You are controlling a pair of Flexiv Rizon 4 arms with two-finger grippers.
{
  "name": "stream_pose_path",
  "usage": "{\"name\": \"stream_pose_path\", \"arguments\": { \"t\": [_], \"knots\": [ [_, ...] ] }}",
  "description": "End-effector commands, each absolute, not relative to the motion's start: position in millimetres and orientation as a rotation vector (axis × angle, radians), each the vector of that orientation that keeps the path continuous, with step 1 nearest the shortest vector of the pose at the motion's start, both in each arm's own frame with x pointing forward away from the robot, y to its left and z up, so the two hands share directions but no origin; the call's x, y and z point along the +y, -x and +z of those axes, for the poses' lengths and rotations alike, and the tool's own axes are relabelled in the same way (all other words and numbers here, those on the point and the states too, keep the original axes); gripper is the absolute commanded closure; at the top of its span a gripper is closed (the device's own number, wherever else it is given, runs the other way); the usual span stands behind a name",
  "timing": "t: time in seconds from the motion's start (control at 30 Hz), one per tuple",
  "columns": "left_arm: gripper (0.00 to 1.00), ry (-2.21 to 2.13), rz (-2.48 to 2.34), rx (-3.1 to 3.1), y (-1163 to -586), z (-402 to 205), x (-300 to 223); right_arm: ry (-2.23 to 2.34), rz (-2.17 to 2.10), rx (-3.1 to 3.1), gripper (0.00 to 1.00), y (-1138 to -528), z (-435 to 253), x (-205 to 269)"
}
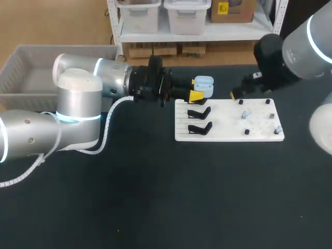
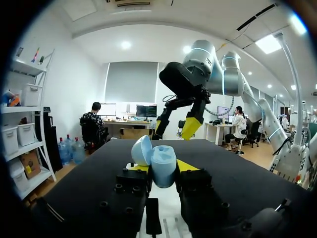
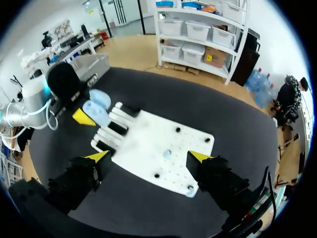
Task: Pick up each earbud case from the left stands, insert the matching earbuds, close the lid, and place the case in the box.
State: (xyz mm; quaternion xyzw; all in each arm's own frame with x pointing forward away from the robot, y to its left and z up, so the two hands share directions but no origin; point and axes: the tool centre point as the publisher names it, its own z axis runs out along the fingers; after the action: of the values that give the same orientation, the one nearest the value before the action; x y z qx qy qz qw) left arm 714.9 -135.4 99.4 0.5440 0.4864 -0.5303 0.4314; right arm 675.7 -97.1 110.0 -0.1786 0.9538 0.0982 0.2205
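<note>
A light blue earbud case (image 1: 206,88) with its lid up is held in my left gripper (image 1: 197,88), just above the far left corner of the white board (image 1: 228,136). In the left wrist view the case (image 2: 163,167) sits between the two yellow tips, with its lid (image 2: 141,150) tipped to one side. Three empty black stands (image 1: 199,112) remain on the board's left part. Small pale blue earbuds (image 1: 245,114) lie on its right part. My right gripper (image 3: 148,156) hangs open above the board (image 3: 158,141), holding nothing.
A grey box (image 1: 21,57) stands at the table's far left, behind my left arm. Black pegs (image 1: 247,132) dot the board's right part. Dark table surface (image 1: 166,197) stretches in front of the board.
</note>
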Motion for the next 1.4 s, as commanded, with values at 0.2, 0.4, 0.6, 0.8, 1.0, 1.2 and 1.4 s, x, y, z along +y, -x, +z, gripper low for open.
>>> {"name": "stream_pose_path", "arguments": {
  "t": [0.2, 0.4, 0.6, 0.8, 1.0, 1.2, 1.4],
  "knots": [
    [1.00, -1.356, -1.322, 1.214, -715.1, 99.0, -135.7, 0.430, 0.031, 2.741, 0.00, -638.2, 118.1, -129.1],
    [1.00, -1.356, -1.322, 1.214, -715.1, 99.0, -135.7, 0.427, 0.008, 2.790, 0.00, -627.7, 105.6, -143.9],
    [1.00, -1.356, -1.322, 1.214, -715.1, 99.0, -135.7, 0.435, 0.022, 2.827, 0.00, -620.5, 89.9, -154.8],
    [1.00, -1.356, -1.322, 1.214, -715.1, 99.0, -135.7, 0.446, 0.018, 2.866, 0.00, -617.0, 76.5, -163.0],
    [1.00, -1.356, -1.322, 1.214, -715.1, 99.0, -135.7, 0.470, 0.006, 2.889, 0.00, -618.7, 66.1, -165.4],
    [1.00, -1.356, -1.322, 1.214, -715.1, 99.0, -135.7, 0.489, -0.005, 2.905, 0.36, -624.7, 56.8, -166.9],
    [1.00, -1.356, -1.322, 1.214, -715.1, 99.0, -135.7, 0.487, -0.007, 2.922, 0.47, -627.6, 48.9, -166.5]
  ]
}}
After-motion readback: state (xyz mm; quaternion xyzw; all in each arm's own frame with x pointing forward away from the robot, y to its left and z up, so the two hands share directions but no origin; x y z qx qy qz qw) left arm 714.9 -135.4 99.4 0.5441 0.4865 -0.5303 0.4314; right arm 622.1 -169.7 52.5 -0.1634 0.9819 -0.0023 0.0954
